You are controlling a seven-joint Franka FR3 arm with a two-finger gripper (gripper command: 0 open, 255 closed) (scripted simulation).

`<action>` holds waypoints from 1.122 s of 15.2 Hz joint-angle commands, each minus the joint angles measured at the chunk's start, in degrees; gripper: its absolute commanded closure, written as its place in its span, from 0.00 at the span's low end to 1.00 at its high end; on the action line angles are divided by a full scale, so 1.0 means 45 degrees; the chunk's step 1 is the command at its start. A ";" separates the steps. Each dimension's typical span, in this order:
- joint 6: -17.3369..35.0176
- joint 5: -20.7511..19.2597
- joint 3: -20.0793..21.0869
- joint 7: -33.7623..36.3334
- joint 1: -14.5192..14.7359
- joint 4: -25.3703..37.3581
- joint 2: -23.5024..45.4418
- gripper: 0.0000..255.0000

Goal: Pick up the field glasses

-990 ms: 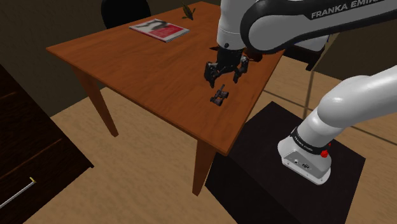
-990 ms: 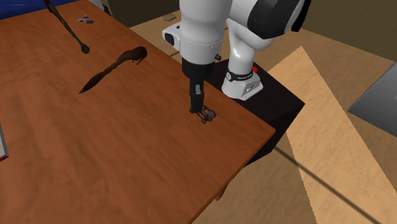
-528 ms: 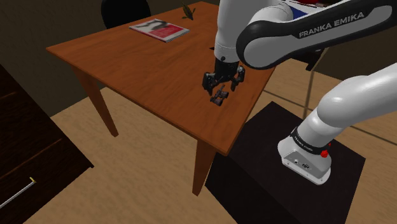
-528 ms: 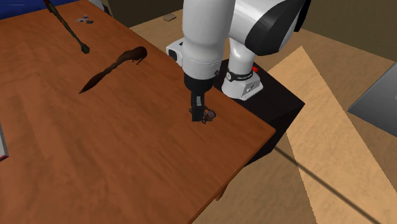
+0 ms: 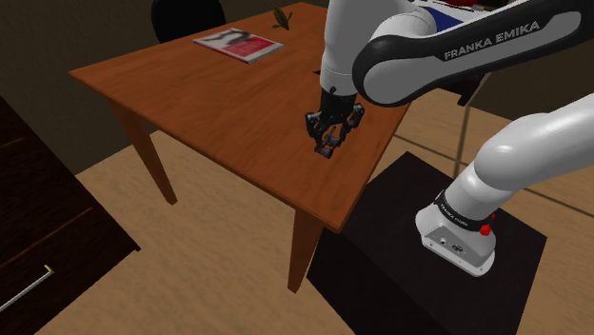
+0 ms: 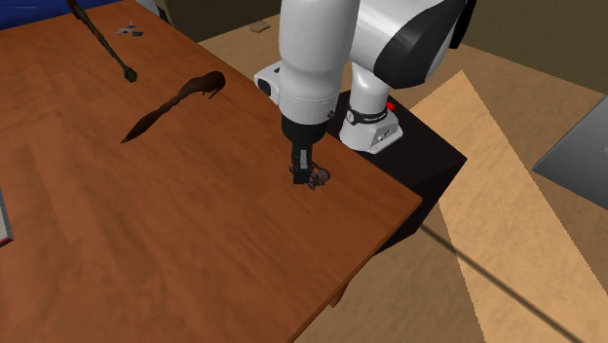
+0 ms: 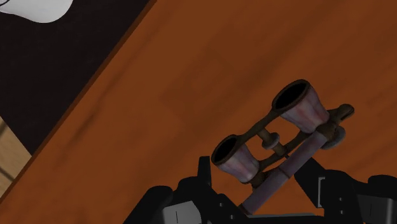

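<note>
The small field glasses [image 7: 273, 140], two pinkish barrels with dark rims, a brass bridge and a side handle, lie on the brown wooden table [image 5: 209, 95] near its edge by the stand. My black gripper [image 5: 331, 133] points straight down on them, and its fingers [image 7: 203, 170] press against both sides, shut on the glasses. In the second exterior view the gripper [image 6: 304, 171] stands on the field glasses [image 6: 318, 177], which still rest on the tabletop [image 6: 195, 244].
A magazine [image 5: 238, 43] and a small dark object [image 5: 280, 17] lie at the table's far end. A dark feathery object [image 6: 175, 102] and a thin dark stick [image 6: 102, 39] lie farther along. The black stand [image 5: 428, 276] adjoins the table; a dark cabinet [image 5: 38, 238] stands opposite.
The gripper has come down over the field glasses and its fingers have drawn together around them. The glasses stay in place on the table.
</note>
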 commanded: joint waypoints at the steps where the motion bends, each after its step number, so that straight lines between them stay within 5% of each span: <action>1: 0.0011 0.0007 0.0009 0.0000 0.0002 -0.0012 0.0016 1.00; 17: -0.2688 -0.0098 -0.0909 -0.0425 0.0165 0.1662 -0.1043 1.00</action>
